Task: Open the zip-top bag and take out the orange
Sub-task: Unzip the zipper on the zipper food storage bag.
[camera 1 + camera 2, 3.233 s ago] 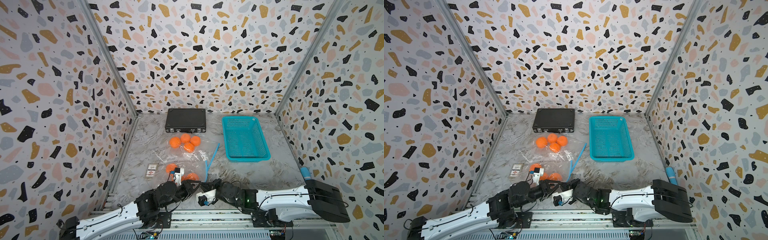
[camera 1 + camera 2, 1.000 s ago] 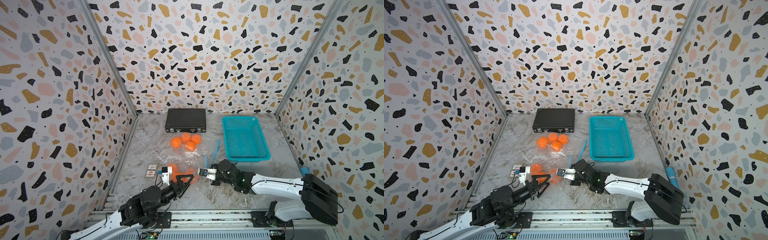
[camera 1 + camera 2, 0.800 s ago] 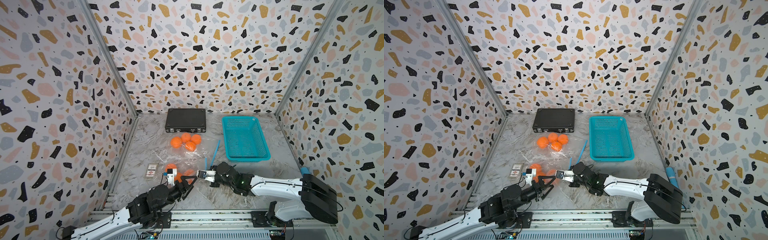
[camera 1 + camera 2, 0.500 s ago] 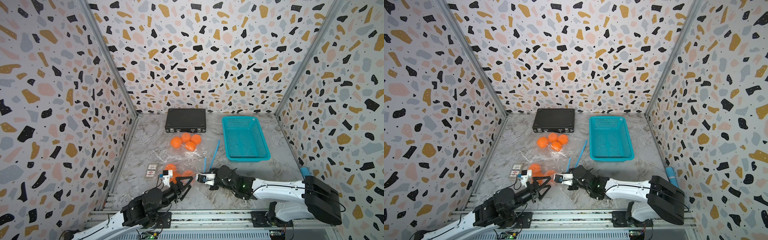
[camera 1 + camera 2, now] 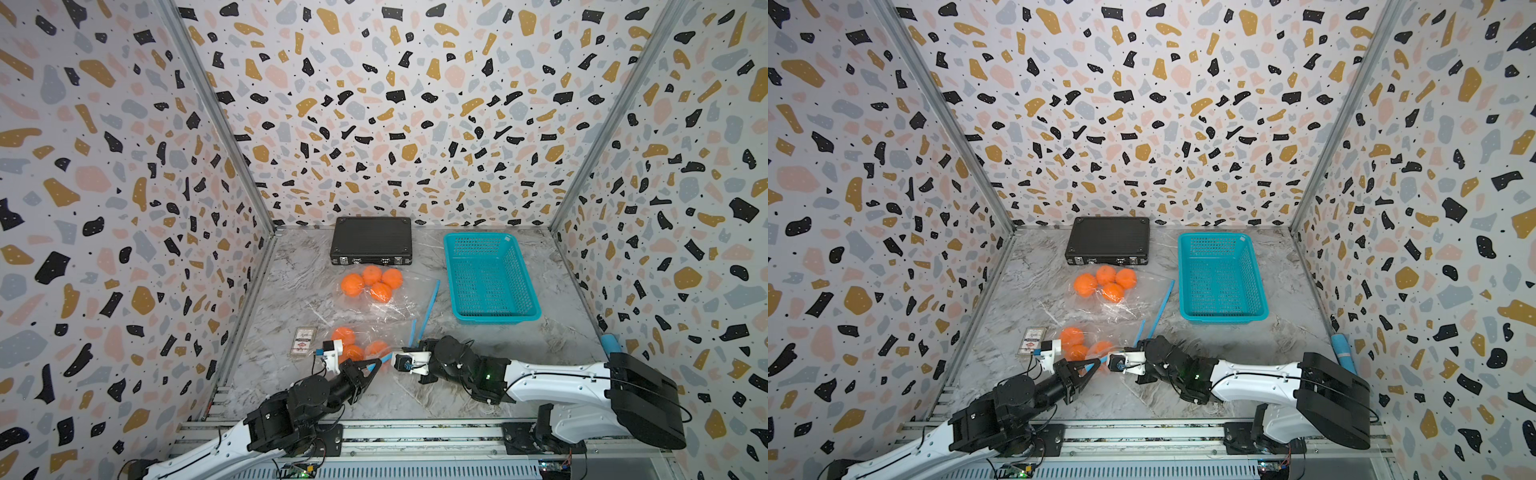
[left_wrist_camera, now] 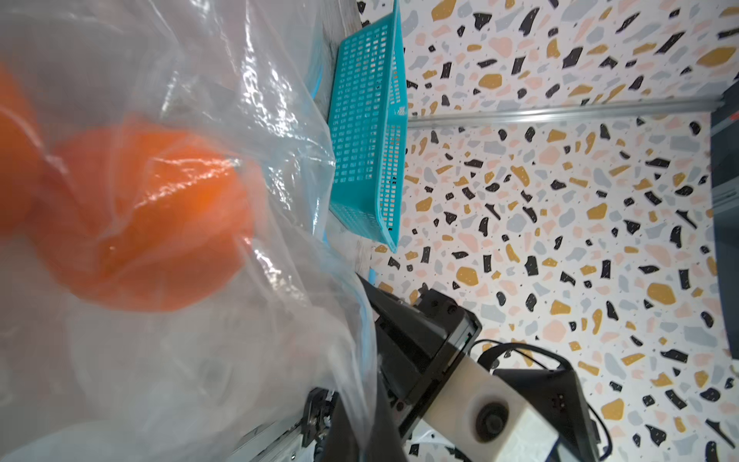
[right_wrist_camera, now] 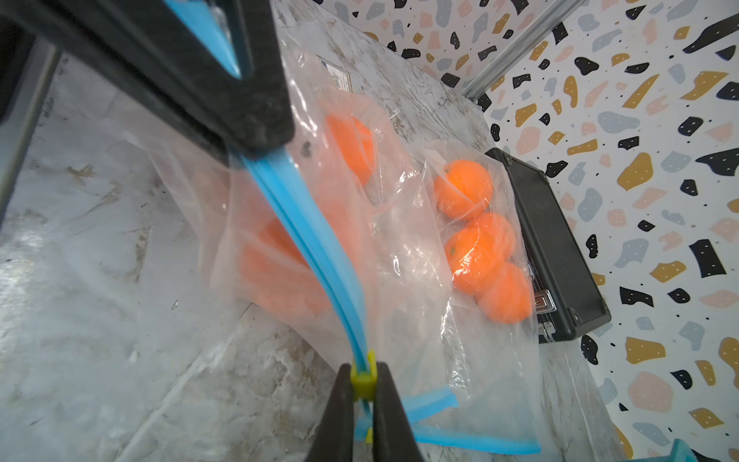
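Marbled tabletop (image 5: 540, 357), clear zip-top bag (image 7: 344, 208), blue seal (image 7: 316, 260), oranges (image 5: 344, 336) inside

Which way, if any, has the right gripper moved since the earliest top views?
Yes. In a top view, the right gripper now sits farther from the front rail and closer to the teal basket.

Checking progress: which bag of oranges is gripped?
The near bag, left pincer and right pincer pinching its blue zip; the far bag by the case lies free.

Lab test cell: terrazzo-print walls (image 5: 415, 124), marble-look tabletop (image 5: 561, 345), aluminium frame rails (image 5: 415, 434).
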{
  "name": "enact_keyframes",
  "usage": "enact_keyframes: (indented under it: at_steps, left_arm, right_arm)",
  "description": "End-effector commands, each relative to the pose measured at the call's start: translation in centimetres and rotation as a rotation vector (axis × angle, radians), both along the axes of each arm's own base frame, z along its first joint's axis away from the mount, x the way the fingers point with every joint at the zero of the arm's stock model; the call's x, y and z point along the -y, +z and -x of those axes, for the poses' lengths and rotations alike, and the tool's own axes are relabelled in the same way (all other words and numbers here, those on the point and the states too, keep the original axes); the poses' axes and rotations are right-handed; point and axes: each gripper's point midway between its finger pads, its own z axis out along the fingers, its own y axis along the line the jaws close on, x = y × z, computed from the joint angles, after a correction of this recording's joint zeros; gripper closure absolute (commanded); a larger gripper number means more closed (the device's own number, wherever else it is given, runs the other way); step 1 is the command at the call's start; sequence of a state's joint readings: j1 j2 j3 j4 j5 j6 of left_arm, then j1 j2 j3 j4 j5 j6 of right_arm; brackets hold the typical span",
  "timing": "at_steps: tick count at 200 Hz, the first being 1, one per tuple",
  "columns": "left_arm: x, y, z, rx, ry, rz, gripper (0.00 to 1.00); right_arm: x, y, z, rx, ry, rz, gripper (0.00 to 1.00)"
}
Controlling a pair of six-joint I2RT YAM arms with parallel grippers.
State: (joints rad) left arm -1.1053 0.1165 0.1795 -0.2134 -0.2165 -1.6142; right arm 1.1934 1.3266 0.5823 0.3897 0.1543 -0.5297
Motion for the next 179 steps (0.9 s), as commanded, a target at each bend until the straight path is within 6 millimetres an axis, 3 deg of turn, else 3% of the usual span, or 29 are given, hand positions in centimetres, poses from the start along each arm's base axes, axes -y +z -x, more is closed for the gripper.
enact_keyframes:
  at_steps: [1,44,82,106,110,160,179]
  left_arm:
    - [-0.6,3.5,-0.2,0.099,0.010,0.026,1.00]
    - [-2.1,6.4,0.7,0.175,-0.011,0.000,1.00]
    - [-1.3,5.2,1.2,0.147,-0.051,0.013,1.00]
    - [-1.4,5.1,1.2,0.152,-0.054,-0.001,1.00]
    - [-1.5,5.2,1.3,0.155,-0.054,-0.002,1.00]
    - [-1.3,5.2,1.8,0.150,-0.089,-0.003,1.00]
    - [-1.3,5.1,1.9,0.148,-0.096,-0.008,1.00]
  right_arm:
    - [0.5,1.4,-0.6,0.068,-0.027,-0.010,1.00]
    - [1.0,2.1,-3.2,0.158,-0.095,0.032,1.00]
    - [1.8,1.0,-6.8,0.129,-0.165,0.065,1.00]
    - [1.7,0.6,-7.7,0.120,-0.176,0.101,1.00]
    - [2.5,0.6,-9.0,0.117,-0.210,0.104,1.00]
    - [4.6,0.6,-13.5,0.047,-0.305,0.099,1.00]
    - [4.6,0.6,-14.3,0.036,-0.306,0.096,1.00]
